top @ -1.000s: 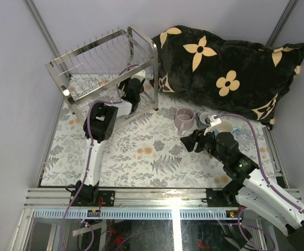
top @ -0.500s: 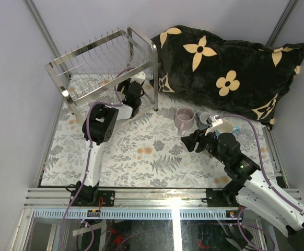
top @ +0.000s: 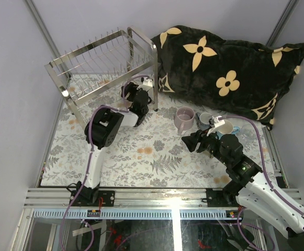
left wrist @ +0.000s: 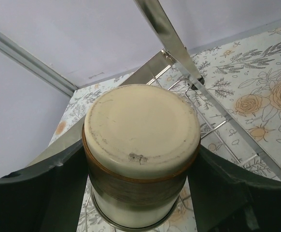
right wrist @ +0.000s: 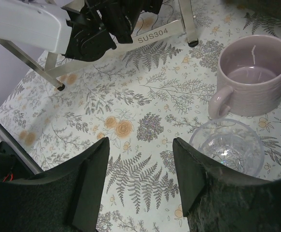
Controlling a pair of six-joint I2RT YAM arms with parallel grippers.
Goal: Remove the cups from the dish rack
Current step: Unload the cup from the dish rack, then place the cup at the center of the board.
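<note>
Gripping the cup (left wrist: 143, 121) by its sides, the left gripper (left wrist: 140, 159) sits at the rack's (top: 155, 73) near right corner, beside the leg. The cup's cream base faces the wrist camera. Right gripper (right wrist: 140, 169) hangs with jaws wide and empty over the floral cloth (top: 141, 157). A glass (right wrist: 226, 147) and lilac mug (right wrist: 254, 77) stand upright, close together, just beyond it on the far side.

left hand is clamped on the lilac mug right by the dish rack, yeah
Not the lilac mug: the left hand is clamped on the cream-and-brown cup right by the dish rack, as the left wrist view shows. The lilac mug stands free on the table.
</note>
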